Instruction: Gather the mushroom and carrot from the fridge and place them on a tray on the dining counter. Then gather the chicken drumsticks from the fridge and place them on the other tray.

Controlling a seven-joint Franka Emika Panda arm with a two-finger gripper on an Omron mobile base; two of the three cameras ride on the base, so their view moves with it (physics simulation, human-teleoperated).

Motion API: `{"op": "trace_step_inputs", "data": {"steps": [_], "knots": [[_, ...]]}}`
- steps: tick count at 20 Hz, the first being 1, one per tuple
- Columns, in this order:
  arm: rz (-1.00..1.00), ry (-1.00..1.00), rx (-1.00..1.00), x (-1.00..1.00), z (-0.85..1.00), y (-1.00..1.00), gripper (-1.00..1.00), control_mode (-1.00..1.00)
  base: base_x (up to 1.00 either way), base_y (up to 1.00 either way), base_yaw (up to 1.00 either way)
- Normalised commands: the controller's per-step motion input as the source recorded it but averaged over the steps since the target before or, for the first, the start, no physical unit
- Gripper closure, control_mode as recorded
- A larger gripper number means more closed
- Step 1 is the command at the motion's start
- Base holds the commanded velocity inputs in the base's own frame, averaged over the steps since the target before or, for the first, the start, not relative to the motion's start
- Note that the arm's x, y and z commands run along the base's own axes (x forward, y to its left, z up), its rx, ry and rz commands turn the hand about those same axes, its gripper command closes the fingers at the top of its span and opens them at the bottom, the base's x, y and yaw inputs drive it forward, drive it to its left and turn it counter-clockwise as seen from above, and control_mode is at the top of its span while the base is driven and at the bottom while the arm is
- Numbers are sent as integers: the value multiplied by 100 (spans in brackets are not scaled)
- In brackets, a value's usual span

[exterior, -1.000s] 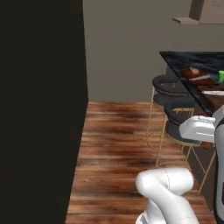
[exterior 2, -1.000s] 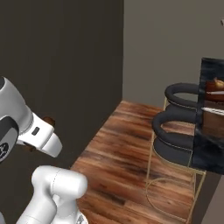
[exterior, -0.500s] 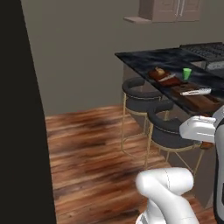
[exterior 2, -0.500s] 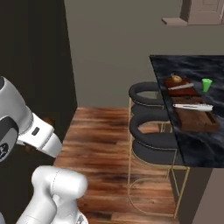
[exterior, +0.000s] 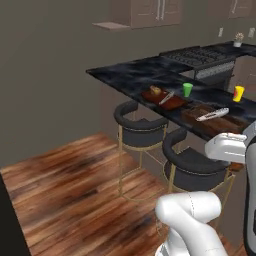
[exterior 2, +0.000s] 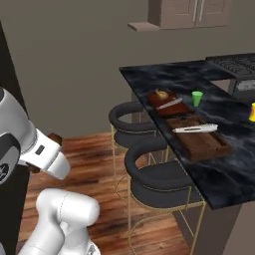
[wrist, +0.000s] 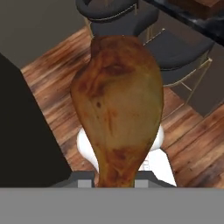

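The claw [wrist: 114, 183] grips a drumstick [wrist: 118, 105] by its narrow end, held over the floor beside the stools [exterior: 141, 131]. Carry it level to the table [exterior 2: 174, 79] and lower it into the nearer tray [exterior 2: 198, 139] (which I take as the meat one). Left to right there: far tray [exterior 2: 168, 101], green cup [exterior 2: 197, 97], yellow cup [exterior: 238, 93]. A utensil [exterior 2: 195, 128] across the nearer tray may obstruct.

The drumstick [wrist: 117, 107] looks glossy and golden-brown, the dining counter [exterior 2: 221, 117] is polished black marble with pale veins, the two trays [exterior 2: 199, 139] look like matt brown wood, and the stools [exterior: 140, 127] have thin brassy metal legs.
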Motion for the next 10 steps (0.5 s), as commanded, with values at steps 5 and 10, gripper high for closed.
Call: {"op": "trace_step_inputs", "data": {"steps": [5,10], "knots": [[0,0,0,0,0,0,100,100,92,75,-44],[0,0,0,0,0,0,100,100,93,80,-42]]}}
